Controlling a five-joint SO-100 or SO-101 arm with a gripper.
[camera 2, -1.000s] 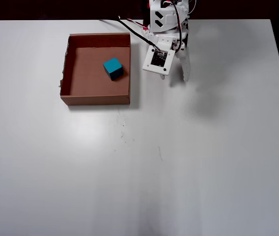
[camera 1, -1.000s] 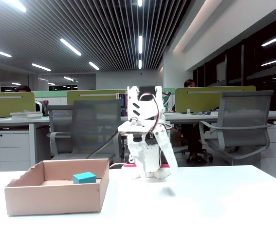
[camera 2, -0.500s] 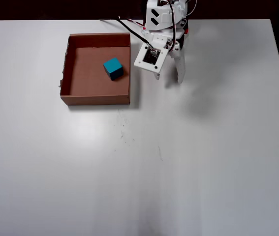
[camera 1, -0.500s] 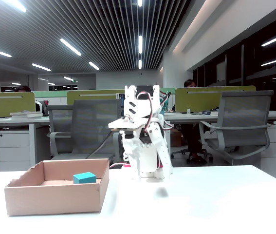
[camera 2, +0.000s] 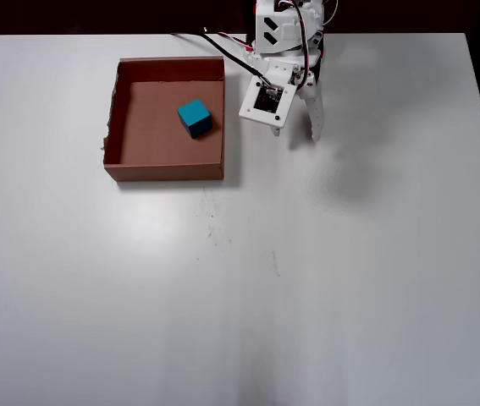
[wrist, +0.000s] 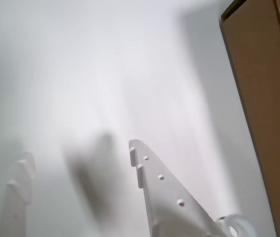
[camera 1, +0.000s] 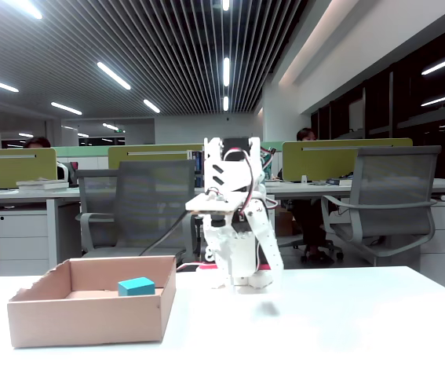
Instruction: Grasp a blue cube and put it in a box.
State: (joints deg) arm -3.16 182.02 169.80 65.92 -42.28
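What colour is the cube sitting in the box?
Turquoise-blue; the blue cube shows best in the overhead view, inside the tan cardboard box.

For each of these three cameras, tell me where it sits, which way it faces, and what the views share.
Wrist view: rides on the gripper, looking down at the table; two white fingers apart, box wall at right.
Fixed view: low at the table's far side, facing the arm and the office behind; box with cube at left.
Overhead view: above, looking straight down; arm at the top edge, cube inside box.
Shared: the box in all three; arm and cube in the fixed and overhead views.
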